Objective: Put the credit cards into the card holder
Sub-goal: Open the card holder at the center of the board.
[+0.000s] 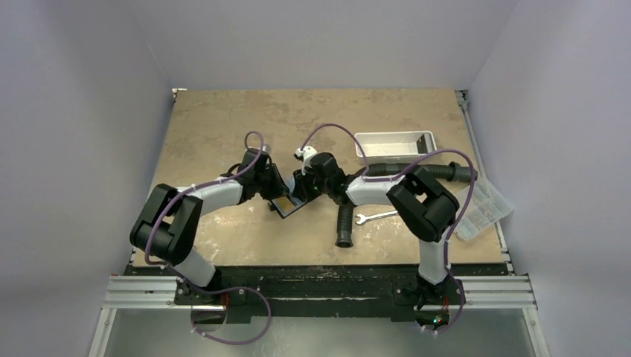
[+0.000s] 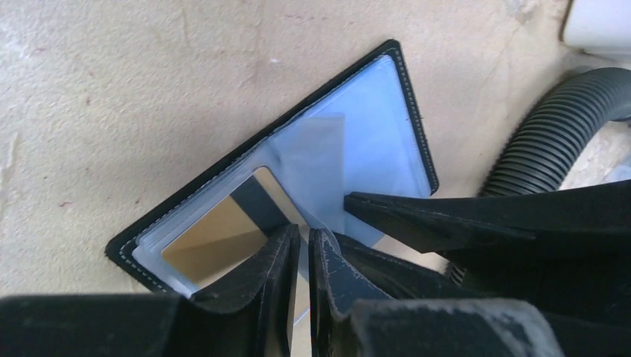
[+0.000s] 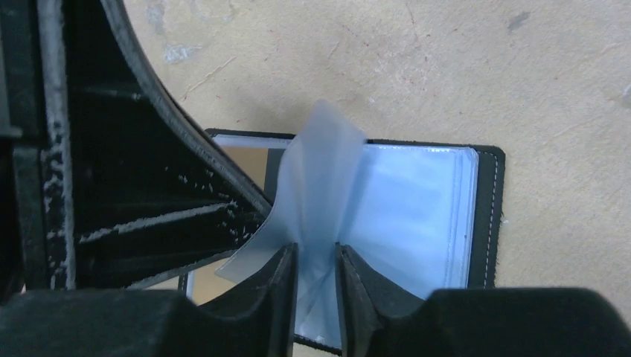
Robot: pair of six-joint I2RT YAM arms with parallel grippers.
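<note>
Card holder (image 3: 491, 216) lies open mid-table between both arms; left gripper (image 2: 303, 238) is nearly shut, over the tan credit card (image 2: 216, 238) lying in the holder, and right gripper (image 3: 316, 256) is letting go of a clear sleeve page (image 3: 320, 171).

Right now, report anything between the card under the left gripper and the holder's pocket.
Nothing visible does. The right gripper is letting go of a clear sleeve of the card holder, and the tan card already lies in it.
</note>
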